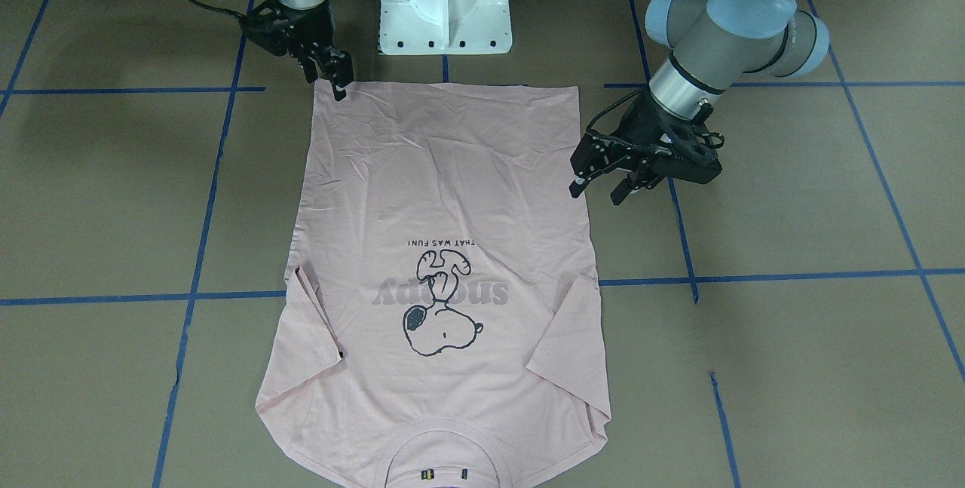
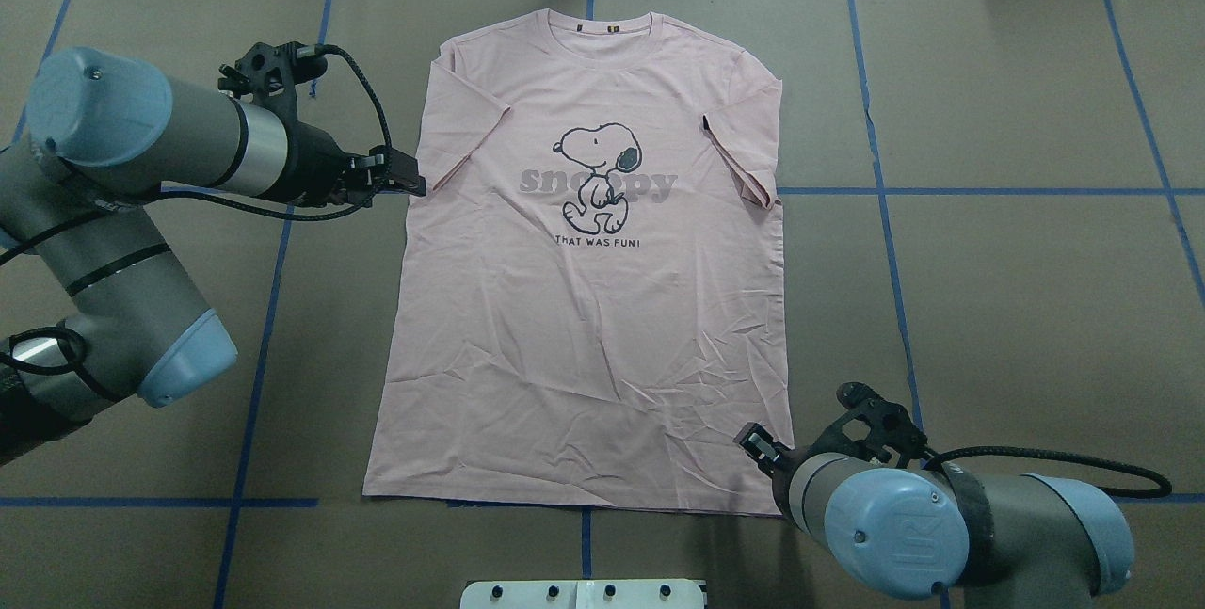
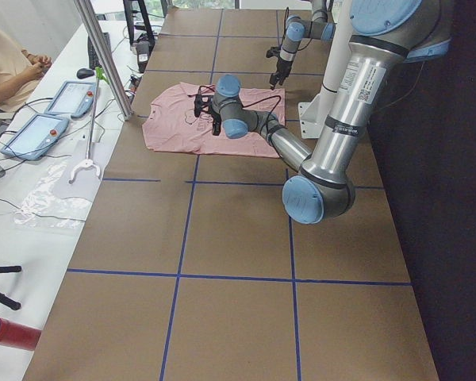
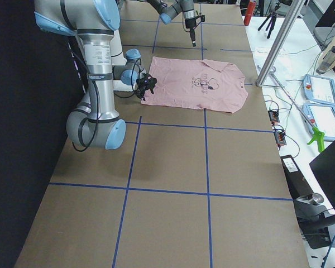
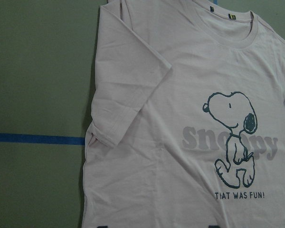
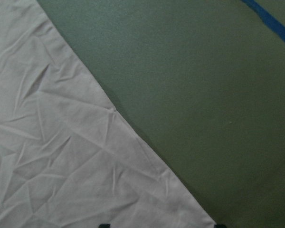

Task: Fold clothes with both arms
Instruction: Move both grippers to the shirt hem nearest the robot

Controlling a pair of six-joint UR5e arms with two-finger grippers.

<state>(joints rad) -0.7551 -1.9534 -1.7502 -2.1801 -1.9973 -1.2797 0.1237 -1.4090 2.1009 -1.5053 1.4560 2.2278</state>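
Both black hands released: left hand (image 1: 598, 192) beside the pale pink T-shirt (image 1: 452, 186), right hand (image 1: 339, 87) at its hem corner.

Blue tape lines (image 2: 988, 191) are crossing the brown table cover (image 2: 1017, 327) in a grid. A white side bench (image 3: 16, 246) is carrying two teach pendants (image 3: 33, 135), and an aluminium post (image 3: 103, 55) is standing at its edge.

place: robotics lab | evidence: two teach pendants (image 3: 33, 133), blue-tape grid (image 2: 941, 191) on table (image 2: 1017, 327)
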